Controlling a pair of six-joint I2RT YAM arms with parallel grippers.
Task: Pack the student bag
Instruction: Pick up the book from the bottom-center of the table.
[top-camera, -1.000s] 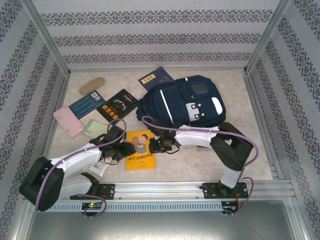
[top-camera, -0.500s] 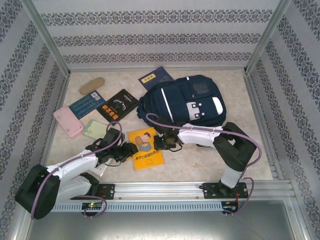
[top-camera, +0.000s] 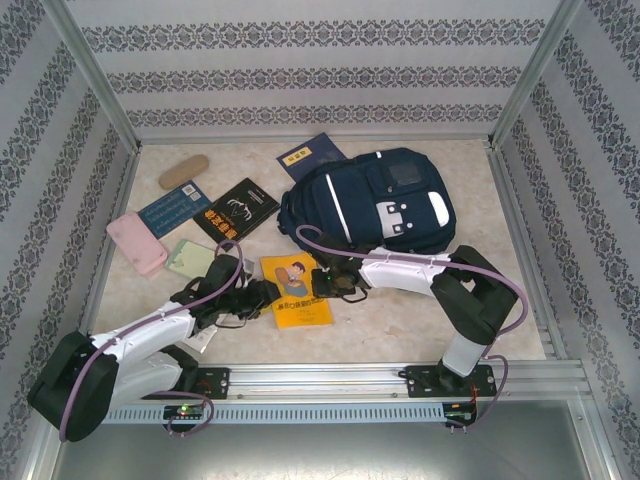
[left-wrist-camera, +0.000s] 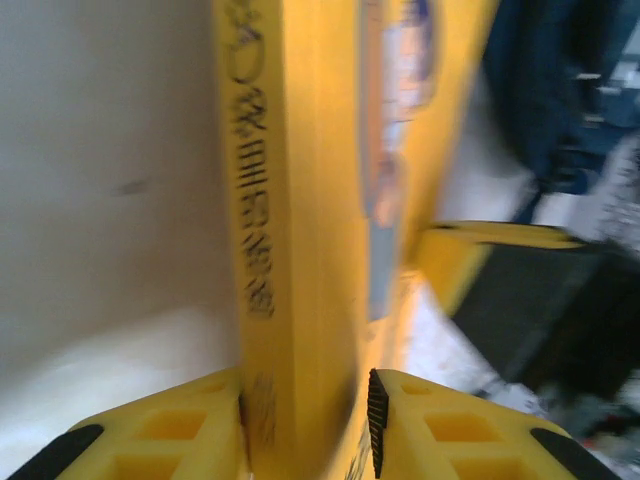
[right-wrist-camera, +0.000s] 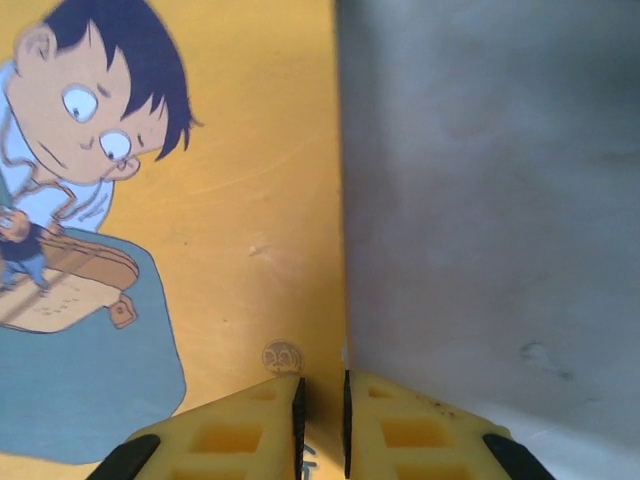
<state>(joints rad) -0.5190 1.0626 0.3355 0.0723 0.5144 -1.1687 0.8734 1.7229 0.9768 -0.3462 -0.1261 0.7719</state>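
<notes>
The navy student bag (top-camera: 370, 205) lies at the back middle of the table, white stripes up. In front of it a yellow picture book (top-camera: 298, 293) with a cartoon boy is held from both sides. My left gripper (top-camera: 268, 297) is shut on its spine side; the left wrist view has the book (left-wrist-camera: 300, 230) edge-on between the fingers (left-wrist-camera: 305, 425), with the bag (left-wrist-camera: 560, 90) blurred beyond. My right gripper (top-camera: 327, 284) is shut on the opposite edge; the right wrist view has the cover (right-wrist-camera: 200, 200) running in between the nearly closed pads (right-wrist-camera: 321, 425).
Left of the bag lie a black book (top-camera: 237, 208), a blue booklet (top-camera: 173, 208), a pink case (top-camera: 137, 243), a pale green notebook (top-camera: 190, 258) and a tan case (top-camera: 183, 170). A dark blue book (top-camera: 313, 155) sticks out behind the bag. Patterned walls enclose the table.
The yellow book has shifted right and back toward the bag and turned slightly, carried by both grippers. The bag has slid a little to the right.
</notes>
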